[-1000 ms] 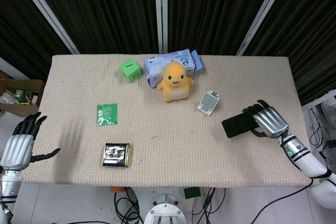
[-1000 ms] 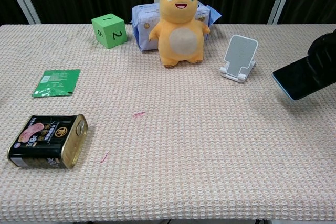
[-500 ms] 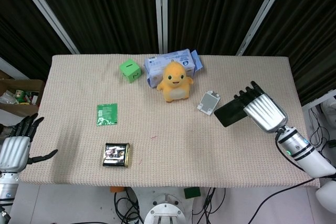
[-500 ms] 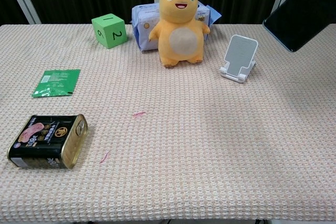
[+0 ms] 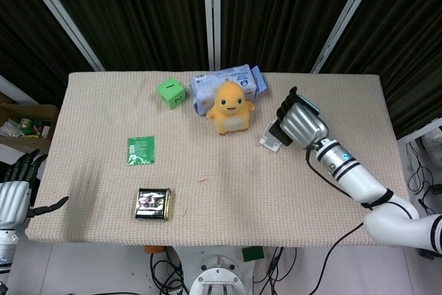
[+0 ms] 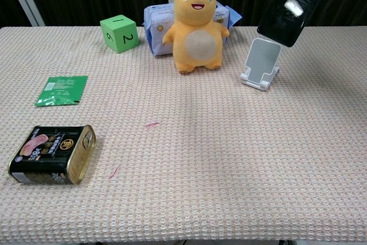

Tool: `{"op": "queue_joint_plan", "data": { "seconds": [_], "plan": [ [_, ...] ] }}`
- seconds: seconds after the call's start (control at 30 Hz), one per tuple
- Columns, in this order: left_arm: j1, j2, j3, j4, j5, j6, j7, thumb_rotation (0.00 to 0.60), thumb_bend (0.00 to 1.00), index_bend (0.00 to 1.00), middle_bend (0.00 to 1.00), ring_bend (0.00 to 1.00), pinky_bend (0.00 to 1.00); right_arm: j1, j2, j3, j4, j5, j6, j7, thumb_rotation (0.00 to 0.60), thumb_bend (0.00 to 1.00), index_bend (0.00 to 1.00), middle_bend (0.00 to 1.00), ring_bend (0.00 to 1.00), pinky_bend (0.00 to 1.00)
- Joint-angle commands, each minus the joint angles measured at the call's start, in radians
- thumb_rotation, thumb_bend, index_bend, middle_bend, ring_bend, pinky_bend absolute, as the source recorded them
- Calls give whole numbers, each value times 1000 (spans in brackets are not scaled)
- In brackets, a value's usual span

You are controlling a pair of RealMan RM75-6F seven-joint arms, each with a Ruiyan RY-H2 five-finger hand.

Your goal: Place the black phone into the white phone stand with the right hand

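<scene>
we see our right hand gripping the black phone just above the white phone stand, toward the tabletop's far right; our left hand hangs open, holding nothing.

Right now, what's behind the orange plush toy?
A blue and white packet lies behind the orange plush toy, its ends showing on both sides in the chest view. The toy covers its middle there, so whether they touch cannot be told.

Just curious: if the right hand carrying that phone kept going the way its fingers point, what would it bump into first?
Probably the white phone stand; the right hand holds the black phone just above it. Depth is uncertain.
</scene>
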Motion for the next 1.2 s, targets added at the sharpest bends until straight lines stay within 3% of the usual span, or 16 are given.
{"op": "queue_joint_plan", "data": {
  "seconds": [0.03,0.17,0.4,1.2],
  "plan": [
    [1,1,-1,0,1,2,-1,400,70,112,43,16,139,114,-69,-101,-11,118,18,-207,600,830,896,652,518,228],
    [2,0,-1,3,2,2,-4,400,71,112,43,16,139,153,-119,-160,-5,213,62,-285,600,821,892,645,519,230],
    [2,-2,2,10,3,-5,-13,396,71,112,43,16,140,183,-195,-203,51,275,122,-272,600,821,892,639,518,231],
    [5,-12,-4,33,2,-4,-29,396,72,112,43,16,138,196,-367,-283,223,177,247,-247,600,817,892,636,518,202]
  ]
}}
